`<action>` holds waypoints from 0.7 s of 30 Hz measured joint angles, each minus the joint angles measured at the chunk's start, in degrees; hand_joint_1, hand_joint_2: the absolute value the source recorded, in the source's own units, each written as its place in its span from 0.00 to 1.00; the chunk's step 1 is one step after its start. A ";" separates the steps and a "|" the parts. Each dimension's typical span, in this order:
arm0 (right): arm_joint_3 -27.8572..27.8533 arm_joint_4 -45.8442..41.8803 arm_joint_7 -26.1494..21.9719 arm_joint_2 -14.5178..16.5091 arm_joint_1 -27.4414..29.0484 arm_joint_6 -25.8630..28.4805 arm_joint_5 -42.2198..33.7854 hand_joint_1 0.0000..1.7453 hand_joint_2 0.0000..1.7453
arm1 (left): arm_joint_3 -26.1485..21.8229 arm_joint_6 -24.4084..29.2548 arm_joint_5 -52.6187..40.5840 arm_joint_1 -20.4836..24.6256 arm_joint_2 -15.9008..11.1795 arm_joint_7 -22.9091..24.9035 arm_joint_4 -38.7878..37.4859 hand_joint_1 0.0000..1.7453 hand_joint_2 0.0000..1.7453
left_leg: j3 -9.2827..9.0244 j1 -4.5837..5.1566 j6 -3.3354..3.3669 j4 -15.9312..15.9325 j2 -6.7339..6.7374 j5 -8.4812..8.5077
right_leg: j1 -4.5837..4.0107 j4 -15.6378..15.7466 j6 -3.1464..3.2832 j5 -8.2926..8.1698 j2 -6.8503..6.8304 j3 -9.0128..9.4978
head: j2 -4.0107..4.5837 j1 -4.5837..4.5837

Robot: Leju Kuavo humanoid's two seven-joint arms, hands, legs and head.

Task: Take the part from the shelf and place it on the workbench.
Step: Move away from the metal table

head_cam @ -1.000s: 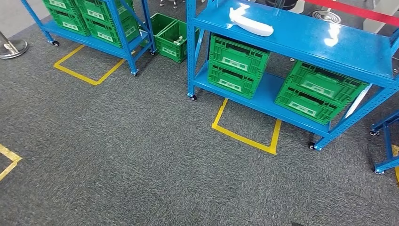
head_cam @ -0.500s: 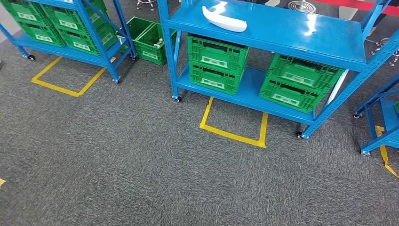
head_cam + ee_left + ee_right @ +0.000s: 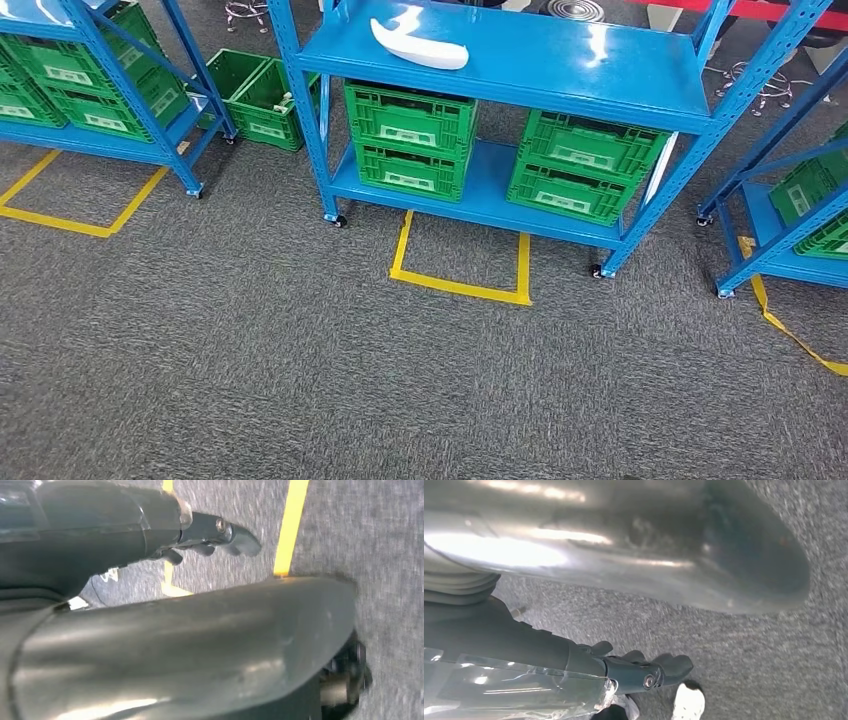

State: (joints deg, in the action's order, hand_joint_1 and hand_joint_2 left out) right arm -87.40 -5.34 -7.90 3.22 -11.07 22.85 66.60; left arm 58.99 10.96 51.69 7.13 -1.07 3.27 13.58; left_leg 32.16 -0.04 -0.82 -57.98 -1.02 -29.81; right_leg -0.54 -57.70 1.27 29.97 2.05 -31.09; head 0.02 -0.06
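You see one long white moulded part (image 3: pixel 419 44) lying on the top deck of the middle blue steel shelf (image 3: pixel 560 60), and four green slotted crates (image 3: pixel 410 118) stacked in twos below; their white labels are unreadable. Left hand (image 3: pixel 200 532) and right hand (image 3: pixel 644 672) hang over carpet, fingers loosely apart, holding nothing.

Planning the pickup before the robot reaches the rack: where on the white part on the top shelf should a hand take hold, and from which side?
Probably across the thicker, rounded end of the white part, coming from the open front edge of the blue shelf. It lies flat and elongated, its other end tapering thin, and no crate crowds it, so a grasp from above and in front looks unobstructed.
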 joint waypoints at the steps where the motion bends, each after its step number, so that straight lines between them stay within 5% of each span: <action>1: -0.03 0.02 0.01 0.04 -0.01 -0.01 0.02 0.00 0.00 | 0.01 0.01 0.01 0.00 -0.04 -0.01 -0.01 0.00 0.00 | -0.06 0.07 0.08 0.01 0.02 -0.04 | 0.06 0.08 -0.05 0.01 -0.01 0.11 | 0.00 0.05; 21: -0.16 0.03 0.18 0.06 -0.01 0.04 0.12 0.00 0.00 | 0.07 0.16 0.02 0.02 0.00 -0.04 -0.01 0.00 0.00 | -0.38 0.43 0.84 -0.10 0.26 -0.51 | 0.40 0.69 -1.16 0.04 0.12 0.55 | 0.00 0.22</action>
State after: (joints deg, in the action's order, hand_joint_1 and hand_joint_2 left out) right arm -87.55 -5.31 -7.73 3.28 -11.08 22.89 66.72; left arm 59.06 11.13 51.71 7.14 -1.07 3.22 13.57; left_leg 31.78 0.39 0.02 -58.08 -0.76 -30.32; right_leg -0.14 -57.01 0.11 30.01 2.17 -30.55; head 0.02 0.16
